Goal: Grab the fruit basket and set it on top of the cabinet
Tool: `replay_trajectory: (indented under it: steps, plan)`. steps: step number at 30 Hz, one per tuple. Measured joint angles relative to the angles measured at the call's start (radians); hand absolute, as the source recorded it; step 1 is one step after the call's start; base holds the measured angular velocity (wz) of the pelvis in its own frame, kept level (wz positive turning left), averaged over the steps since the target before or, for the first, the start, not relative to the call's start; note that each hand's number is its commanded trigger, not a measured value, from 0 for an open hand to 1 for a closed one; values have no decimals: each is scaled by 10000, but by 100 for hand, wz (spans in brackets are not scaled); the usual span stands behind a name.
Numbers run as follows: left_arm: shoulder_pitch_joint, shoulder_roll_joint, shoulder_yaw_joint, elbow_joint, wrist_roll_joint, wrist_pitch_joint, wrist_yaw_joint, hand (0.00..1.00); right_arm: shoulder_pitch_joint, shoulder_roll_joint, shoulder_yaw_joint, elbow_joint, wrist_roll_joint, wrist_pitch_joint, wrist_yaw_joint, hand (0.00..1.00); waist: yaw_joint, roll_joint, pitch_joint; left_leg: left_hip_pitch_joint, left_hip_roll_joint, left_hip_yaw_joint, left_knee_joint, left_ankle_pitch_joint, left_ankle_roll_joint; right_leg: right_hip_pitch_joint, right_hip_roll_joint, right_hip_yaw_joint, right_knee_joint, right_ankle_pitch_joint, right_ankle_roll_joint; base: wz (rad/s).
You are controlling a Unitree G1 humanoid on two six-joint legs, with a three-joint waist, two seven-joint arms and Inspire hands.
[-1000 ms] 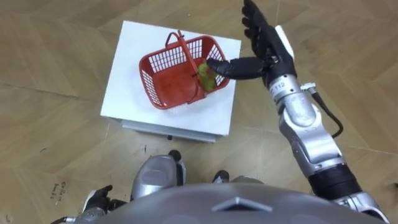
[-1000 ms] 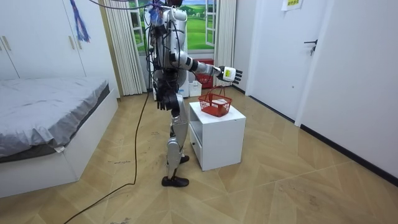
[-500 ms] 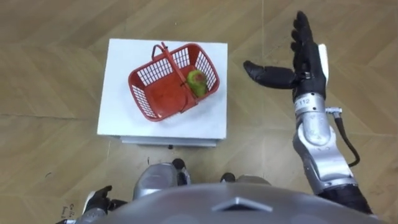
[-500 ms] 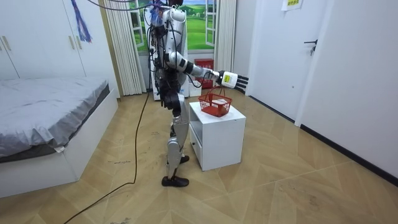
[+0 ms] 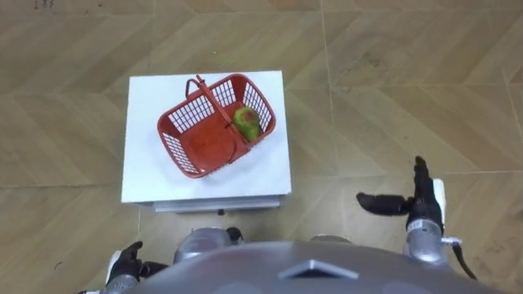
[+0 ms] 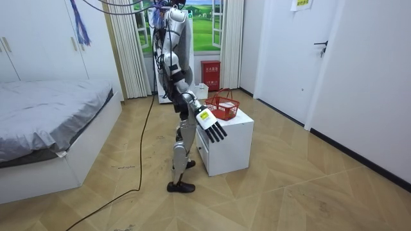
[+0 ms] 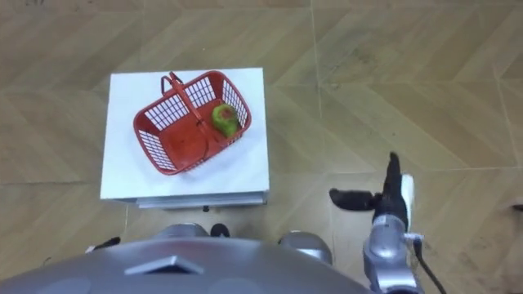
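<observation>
The red plastic fruit basket (image 5: pixel 216 122) stands on a white cabinet top (image 5: pixel 147 175) in front of me, its handle upright across the middle. A green fruit (image 5: pixel 247 121) lies inside at its right end. My right hand (image 5: pixel 418 202) is open with straight fingers, low and off to the right of the cabinet, well apart from the basket. In the room view that hand (image 6: pixel 210 126) hangs in front of the cabinet (image 6: pixel 228 144), below the basket (image 6: pixel 223 106). My left hand (image 5: pixel 125 264) shows at the lower left, near my body.
I stand right at the cabinet on a wooden parquet floor. In the room view a bed (image 6: pixel 51 128) fills the left side, a door (image 6: pixel 321 64) is at the right, and a red box (image 6: pixel 210 69) stands by the window behind.
My right hand has drawn back from above the basket and dropped down to the right of the cabinet. The basket has stayed on the cabinet; the eye view has shifted.
</observation>
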Motion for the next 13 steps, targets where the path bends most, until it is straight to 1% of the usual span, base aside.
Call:
replay_trajectory:
  steps: [1, 2, 3, 4, 5, 6, 7, 9, 11, 12, 13]
  plan:
    - [-3, 0, 6, 10, 12, 9, -1, 0, -61, 10, -1, 244, 60, 32, 100, 0, -1, 2, 0, 5, 1, 6, 5, 0, 0, 9, -1, -4, -2, -9, -2, -3]
    - [-20, -1, 20, 36, 97, 70, -22, 0, -233, 20, -6, 836, 161, 149, 317, 0, -20, -37, 12, 18, 2, 15, 17, 0, 0, 36, 0, 3, 1, -25, -11, 0]
    - [-19, 0, 25, 41, 255, 159, -56, 0, -335, 20, -7, 1300, 292, 334, 530, 0, -3, -15, 19, 79, 0, 21, 16, -2, -4, 100, -1, -1, -9, -35, -8, 0]
    - [-3, 0, 34, 40, 334, 220, -79, 0, -350, 21, -7, 1498, 351, 425, 642, 0, 4, -57, 49, 138, -4, 21, 12, -9, -7, 161, -2, -1, -27, -45, -5, 0]
    - [72, 0, 68, 34, 427, 358, -141, 0, -349, 21, -5, 1762, 497, 627, 877, 0, 10, -43, 55, 178, -6, 20, 31, -43, -18, 203, -9, 2, -78, -87, 3, 0]
    - [125, -2, 152, 45, 449, 516, -248, 0, -407, 23, -6, 2123, 680, 760, 1110, 0, 6, -45, 52, 267, -10, 17, 17, -49, -22, 311, -5, 0, -135, -88, 4, 0]
    - [163, -3, 211, 47, 470, 602, -299, 0, -421, 23, -10, 2364, 738, 822, 1230, 0, 7, -50, 50, 321, -16, 17, -2, -54, -29, 364, -5, 1, -145, -92, 9, 0]
    - [258, -22, 475, 47, 745, 881, -520, 0, -537, 35, -232, 3060, 621, 1193, 1658, 0, 1, -37, 50, 419, -38, -46, 15, -91, -40, 494, -11, -39, -154, -145, 24, 6]
    - [322, -50, 665, 42, 952, 1031, -639, 0, -587, 35, -395, 3431, 343, 1461, 1940, 0, -6, -30, 44, 493, -48, -59, 10, -121, -51, 561, -17, -35, -141, -194, 28, 6]
    - [361, -49, 733, 27, 1093, 1104, -778, 0, -621, 35, -425, 3643, 226, 1653, 2098, 0, -32, -28, 46, 526, -65, -134, 11, -134, -56, 644, -24, -110, -153, -216, 31, 12]
    - [363, -50, 776, 26, 1145, 1133, -840, 0, -619, 36, -424, 3756, 186, 1745, 2173, 0, -41, -33, 48, 547, -83, -195, 12, -135, -56, 694, -30, -157, -149, -238, 34, 12]
